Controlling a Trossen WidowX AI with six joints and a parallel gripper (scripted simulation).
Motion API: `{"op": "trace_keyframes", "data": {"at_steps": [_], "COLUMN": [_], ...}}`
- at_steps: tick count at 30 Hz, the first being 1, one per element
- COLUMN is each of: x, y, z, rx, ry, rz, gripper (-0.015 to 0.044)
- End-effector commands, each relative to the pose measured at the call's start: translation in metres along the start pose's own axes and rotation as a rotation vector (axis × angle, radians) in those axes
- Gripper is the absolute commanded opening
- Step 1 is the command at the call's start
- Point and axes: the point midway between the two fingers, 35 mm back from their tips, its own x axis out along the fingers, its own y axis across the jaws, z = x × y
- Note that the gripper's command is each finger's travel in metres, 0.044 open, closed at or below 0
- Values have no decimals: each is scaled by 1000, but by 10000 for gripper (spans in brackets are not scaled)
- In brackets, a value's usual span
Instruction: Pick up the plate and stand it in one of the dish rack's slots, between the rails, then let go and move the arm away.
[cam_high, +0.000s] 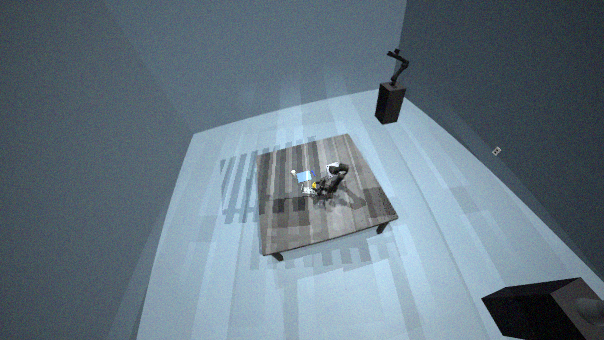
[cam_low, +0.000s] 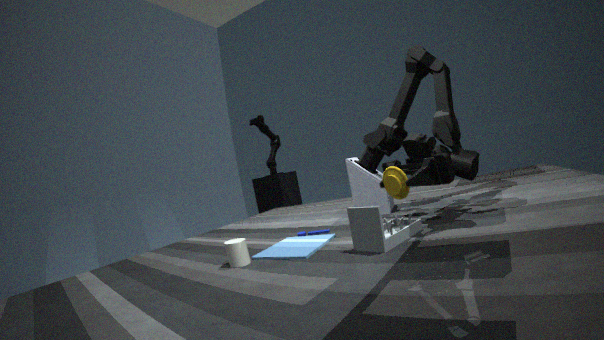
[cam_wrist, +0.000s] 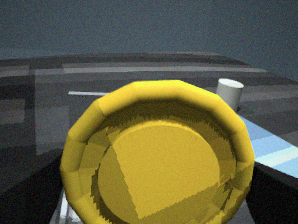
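Observation:
The yellow plate (cam_high: 314, 185) (cam_low: 395, 182) (cam_wrist: 160, 170) is held above the dish rack, tilted steeply on edge, with its round face towards the wrist camera. My gripper (cam_low: 390, 173) (cam_wrist: 157, 167) is shut on the plate, with dark fingers at its left and right sides in the wrist view. The white dish rack (cam_high: 307, 191) (cam_low: 366, 229) stands on the table below the plate, with a tall back panel and small rails inside. The plate does not touch the rails in the exterior view. In the wrist view the plate hides most of the rack.
A light blue board (cam_high: 304, 176) (cam_low: 295, 246) (cam_wrist: 267, 137) lies beside the rack. A white cup (cam_high: 293, 172) (cam_low: 237, 253) (cam_wrist: 230, 93) stands beyond it. A thin dark blue object (cam_high: 313, 173) (cam_low: 318, 232) lies behind the board. Another arm stands on a pedestal (cam_high: 389, 104) (cam_low: 276, 191) away from the table.

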Motion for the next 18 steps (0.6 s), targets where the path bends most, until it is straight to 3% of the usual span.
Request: {"op": "trace_keyframes", "data": {"at_steps": [1,18], "x": [-8,-12], "y": [3,7], "z": [0,-6], "rx": [-3,-1], "ry": [-45,-75], "rz": [85,152], "gripper": [0,0]}}
